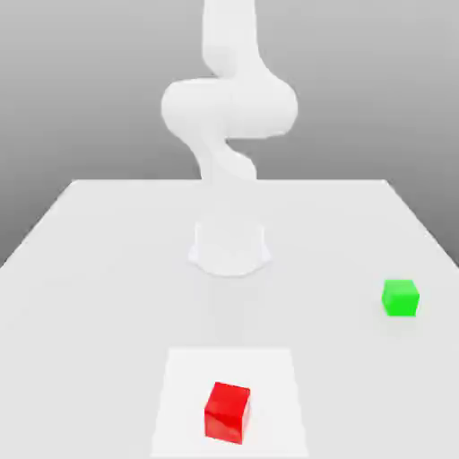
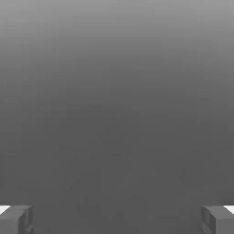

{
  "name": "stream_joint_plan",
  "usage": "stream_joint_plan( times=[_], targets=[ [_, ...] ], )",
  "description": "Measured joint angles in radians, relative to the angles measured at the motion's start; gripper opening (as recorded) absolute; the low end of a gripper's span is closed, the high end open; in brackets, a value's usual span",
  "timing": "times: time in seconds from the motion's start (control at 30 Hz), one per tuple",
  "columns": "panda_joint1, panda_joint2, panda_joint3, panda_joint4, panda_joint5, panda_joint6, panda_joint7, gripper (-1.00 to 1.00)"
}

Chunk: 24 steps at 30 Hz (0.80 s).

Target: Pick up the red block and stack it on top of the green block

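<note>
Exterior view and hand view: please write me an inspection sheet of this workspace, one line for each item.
Surface: white table, with a brighter white patch under the red block.
Job's things: red block near the front edge; green block apart from it, toward the exterior view's right. Not stacked.
Clutter: nothing seen.
Grippers: gripper open, fingertips wide apart, nothing between them.
Cables: nothing seen.
Surroundings: white arm rising from its round base; plain grey backdrop.

On the table (image 1: pixel 99 269), the red block (image 1: pixel 227 411) sits nearest the camera before the arm's base (image 1: pixel 229 247), the green block (image 1: pixel 400 297) well apart toward the exterior view's right
</note>
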Motion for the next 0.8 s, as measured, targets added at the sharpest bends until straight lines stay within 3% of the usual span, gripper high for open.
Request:
stream_joint_plan(
  times=[0.5, 0.8],
  targets=[
    [-0.058, 0.551, 0.049, -0.149, -0.046, 0.238, 0.176, 0.00],
    [-0.061, 0.874, 0.052, -0.226, -0.024, 0.390, 0.238, 0.00]
  ],
)
